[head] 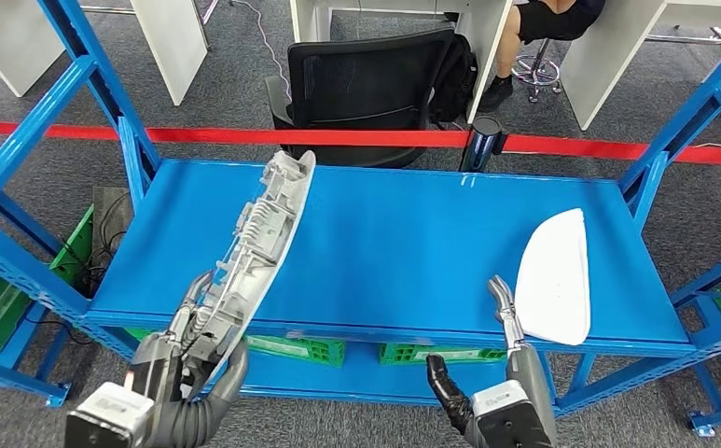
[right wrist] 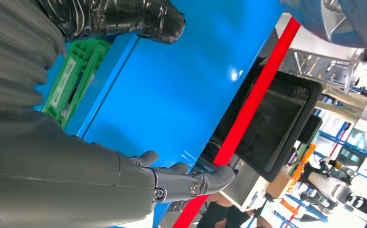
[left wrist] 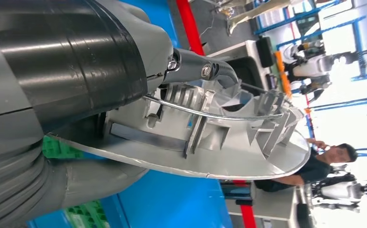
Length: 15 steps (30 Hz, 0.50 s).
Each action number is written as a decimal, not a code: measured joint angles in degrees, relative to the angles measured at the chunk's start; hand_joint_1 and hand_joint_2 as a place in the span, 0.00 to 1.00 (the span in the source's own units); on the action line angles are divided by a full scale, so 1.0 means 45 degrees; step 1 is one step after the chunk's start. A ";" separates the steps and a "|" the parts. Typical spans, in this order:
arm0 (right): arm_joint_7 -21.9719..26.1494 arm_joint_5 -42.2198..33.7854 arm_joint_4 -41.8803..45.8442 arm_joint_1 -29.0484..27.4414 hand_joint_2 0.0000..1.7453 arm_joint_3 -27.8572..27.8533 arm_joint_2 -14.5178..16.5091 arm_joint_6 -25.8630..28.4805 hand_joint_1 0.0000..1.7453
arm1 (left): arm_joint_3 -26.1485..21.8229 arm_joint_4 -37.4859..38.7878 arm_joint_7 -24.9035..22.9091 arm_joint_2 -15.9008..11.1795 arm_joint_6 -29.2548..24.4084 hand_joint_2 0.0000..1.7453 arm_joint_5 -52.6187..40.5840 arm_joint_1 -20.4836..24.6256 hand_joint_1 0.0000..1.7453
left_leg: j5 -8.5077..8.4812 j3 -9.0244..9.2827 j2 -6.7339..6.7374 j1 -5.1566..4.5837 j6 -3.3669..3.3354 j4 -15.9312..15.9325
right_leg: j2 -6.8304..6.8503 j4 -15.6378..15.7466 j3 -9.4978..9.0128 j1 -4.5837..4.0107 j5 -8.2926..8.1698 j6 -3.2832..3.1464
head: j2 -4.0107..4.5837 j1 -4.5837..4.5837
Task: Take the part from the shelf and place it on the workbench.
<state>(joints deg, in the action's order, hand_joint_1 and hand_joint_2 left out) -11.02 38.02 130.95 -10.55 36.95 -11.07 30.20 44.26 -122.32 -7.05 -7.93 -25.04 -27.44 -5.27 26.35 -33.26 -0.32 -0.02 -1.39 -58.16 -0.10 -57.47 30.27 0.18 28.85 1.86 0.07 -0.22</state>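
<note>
A: Starting at the left, what is the left hand doing?

B: It is gripping the lower end of the long grey ribbed part, fingers clamped round the edge. The part is standing tilted, its far end reaching up over the left side of the blue shelf, ribs facing out.

A: So it is already off the shelf surface?

B: It is looking that way to me; only the hand is carrying it. In the left wrist view the fingers are hooking over the ribs of the part, with a thin metal rod running along it.

A: And further right?

B: The right hand is hovering at the shelf's front edge, fingers apart and holding nothing. Just beside it a smooth white cover is lying flat on the shelf.

A: How should the carry go?

B: I am thinking: keep the grip firm at that low end, since the long upper end is acting as a lever. Draw it back clear of the blue upright before turning toward the workbench, and keep the right hand off the white cover
</note>
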 joint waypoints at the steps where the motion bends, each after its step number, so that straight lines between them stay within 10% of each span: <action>1: 0.0046 -0.0010 -0.0013 0.0032 1.00 0.0055 -0.0012 -0.0006 0.00 | 0.0018 -0.0047 0.0055 -0.0034 -0.0067 1.00 -0.0046 -0.0021 1.00 | 0.0000 -0.0001 0.0000 0.0000 0.0000 0.0000 | 0.0000 0.0000 -0.0002 0.0000 0.0000 0.0000 | 0.0000 0.0000; 15: 0.0102 -0.0131 -0.0094 0.0400 1.00 0.0871 -0.0115 0.0271 0.00 | 0.0190 -0.0533 0.0034 -0.0291 0.0085 1.00 0.0310 -0.0145 1.00 | 0.0001 0.0001 -0.0001 0.0001 0.0000 0.0002 | 0.0000 0.0000 0.0064 0.0000 0.0006 -0.0002 | 0.0000 0.0005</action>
<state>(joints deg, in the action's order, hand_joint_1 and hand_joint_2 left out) -10.56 37.43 130.52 -8.75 40.87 -11.58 31.41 45.11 -124.72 -6.90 -9.25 -24.65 -26.04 -5.92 26.35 -33.26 -0.32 -0.01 -1.39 -58.15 -0.11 -57.47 30.56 0.18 28.88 1.85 0.07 -0.20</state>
